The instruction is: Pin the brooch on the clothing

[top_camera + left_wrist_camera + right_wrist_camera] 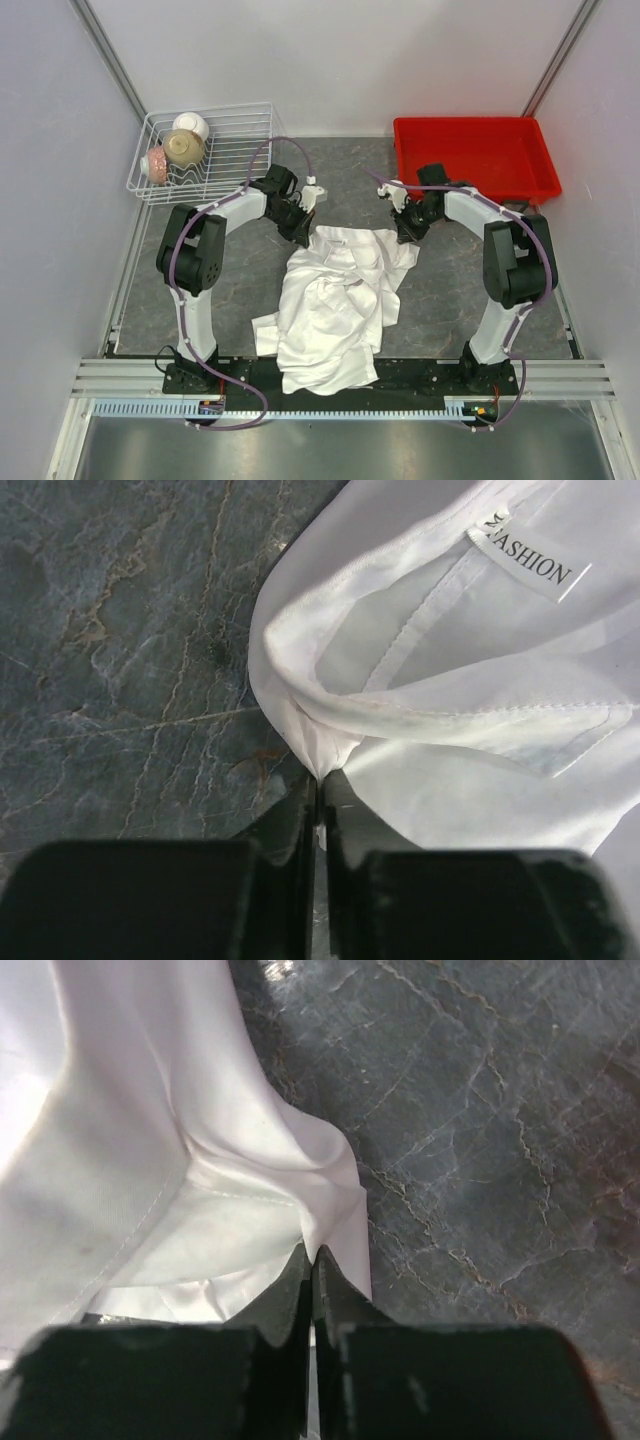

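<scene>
The left claw (318, 785) is clamped on a fold of the shirt (450, 810), and the right claw (312, 1258) is clamped on another edge of it. The shirt lies crumpled on the table (450, 290). I count one shirt, two claws and no brooch in view. I judge the pinning has not begun.

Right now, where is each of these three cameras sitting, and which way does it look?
Top: fixed above and behind, looking down on the table; left arm and right arm show, the shirt between them.
Left wrist: rides the left arm, looking along the left gripper, shut on the shirt's edge.
Right wrist: rides the right arm, looking along the right gripper, also shut on the shirt.
Shared: all show shirt and table.
</scene>
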`<action>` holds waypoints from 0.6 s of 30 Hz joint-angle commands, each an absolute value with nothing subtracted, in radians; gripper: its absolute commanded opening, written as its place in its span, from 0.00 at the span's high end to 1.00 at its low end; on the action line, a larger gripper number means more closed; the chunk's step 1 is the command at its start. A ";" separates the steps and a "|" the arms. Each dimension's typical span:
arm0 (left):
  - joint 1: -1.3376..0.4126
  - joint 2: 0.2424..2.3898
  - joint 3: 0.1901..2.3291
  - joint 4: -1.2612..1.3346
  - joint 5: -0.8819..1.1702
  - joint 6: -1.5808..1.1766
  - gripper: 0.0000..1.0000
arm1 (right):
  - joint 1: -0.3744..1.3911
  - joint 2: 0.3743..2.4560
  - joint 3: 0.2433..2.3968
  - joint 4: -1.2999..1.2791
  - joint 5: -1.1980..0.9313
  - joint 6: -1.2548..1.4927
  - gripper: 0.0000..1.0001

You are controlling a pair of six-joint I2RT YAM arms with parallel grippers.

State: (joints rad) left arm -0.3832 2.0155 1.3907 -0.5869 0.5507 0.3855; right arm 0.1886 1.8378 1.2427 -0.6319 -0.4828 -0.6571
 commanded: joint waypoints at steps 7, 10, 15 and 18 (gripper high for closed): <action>-0.284 1.705 1.365 -0.574 0.669 0.334 0.98 | 0.179 1.640 1.336 -0.588 -0.468 -0.528 1.00; -0.284 1.525 1.315 -0.584 0.679 0.429 0.98 | 0.179 1.565 1.374 -0.574 -0.466 -0.470 1.00; -0.340 1.274 1.260 -0.754 0.742 0.632 0.98 | 0.173 1.471 1.397 -0.558 -0.436 -0.454 1.00; -0.518 1.134 1.178 -0.907 0.749 0.776 0.96 | 0.166 1.404 1.365 -0.561 -0.433 -0.482 1.00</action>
State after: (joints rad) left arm -0.3561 1.2556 1.2755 -0.6590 0.6827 0.5377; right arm 0.1772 1.4704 1.3716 -0.5713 -0.4446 -0.4843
